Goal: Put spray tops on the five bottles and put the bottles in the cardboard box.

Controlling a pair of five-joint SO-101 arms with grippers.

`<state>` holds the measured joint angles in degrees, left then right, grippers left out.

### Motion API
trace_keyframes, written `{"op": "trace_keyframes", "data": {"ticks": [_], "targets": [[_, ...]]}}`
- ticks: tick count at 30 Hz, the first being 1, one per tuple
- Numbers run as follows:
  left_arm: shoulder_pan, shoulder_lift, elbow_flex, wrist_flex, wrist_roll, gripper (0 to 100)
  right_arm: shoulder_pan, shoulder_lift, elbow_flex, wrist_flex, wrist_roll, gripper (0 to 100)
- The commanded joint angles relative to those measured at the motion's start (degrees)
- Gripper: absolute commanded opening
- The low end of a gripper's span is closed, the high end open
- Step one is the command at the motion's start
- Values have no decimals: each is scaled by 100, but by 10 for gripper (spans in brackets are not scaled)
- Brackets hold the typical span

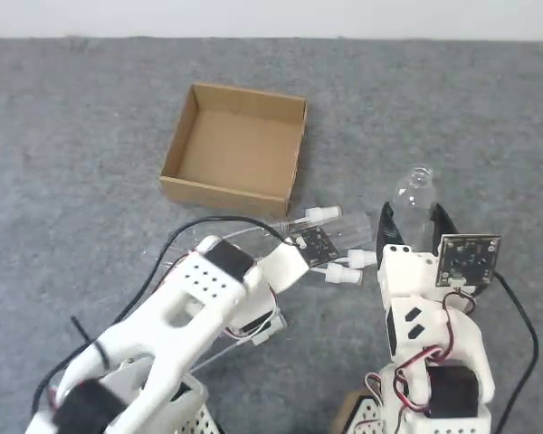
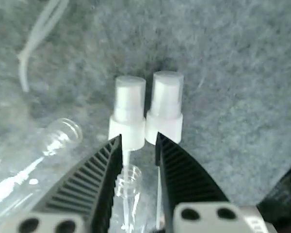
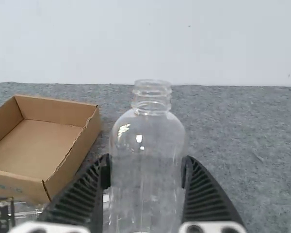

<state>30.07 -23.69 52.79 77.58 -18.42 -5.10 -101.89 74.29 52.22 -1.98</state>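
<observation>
The box (image 1: 237, 149) sits open on the grey table (image 1: 81, 108), toward the far edge and a little left of centre. Its floor is bare cardboard.

The right gripper (image 3: 145, 167) holds a bottle (image 3: 145, 145) upright, right of centre and nearer the table's front edge than the box. A jaw presses on each side of the bottle's body. The bottle is clear and its threaded neck is uncapped. In the high view it stands well apart from the box, off the box's near right corner.

The left gripper (image 2: 137, 141) hangs low over the middle of the table, just in front of the box's near right corner. Its jaws stand a narrow way apart and grip nothing that I can make out. Two white spray tops (image 2: 130, 111) (image 2: 166, 109) lie side by side, touching, just past the jaw tips. The thin tube of one runs back through the gap between the jaws. Below that gap lies the open neck of a small clear bottle (image 2: 128, 179). Another clear bottle (image 2: 58, 138) lies on its side just beside the jaws.

In the high view a third spray top (image 1: 321, 215) lies near the box's near right corner, between the box and the two arms.
</observation>
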Motion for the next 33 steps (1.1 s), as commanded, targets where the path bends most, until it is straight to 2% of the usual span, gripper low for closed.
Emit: {"op": "trace_keyframes", "data": {"ticks": [1,21,28,33], "targets": [[9,352,-435,0,-26,104,75,-101,-44,-171,-18,55],[0,2629,-1297,-176,-26,106,57,-101,-44,-171,-18,55],[9,2804,-1385,-211,211,102,57,-101,-44,-171,-18,55],[18,2804,-1578,-9,255,12,57,-101,-44,-171,-18,55]]}}
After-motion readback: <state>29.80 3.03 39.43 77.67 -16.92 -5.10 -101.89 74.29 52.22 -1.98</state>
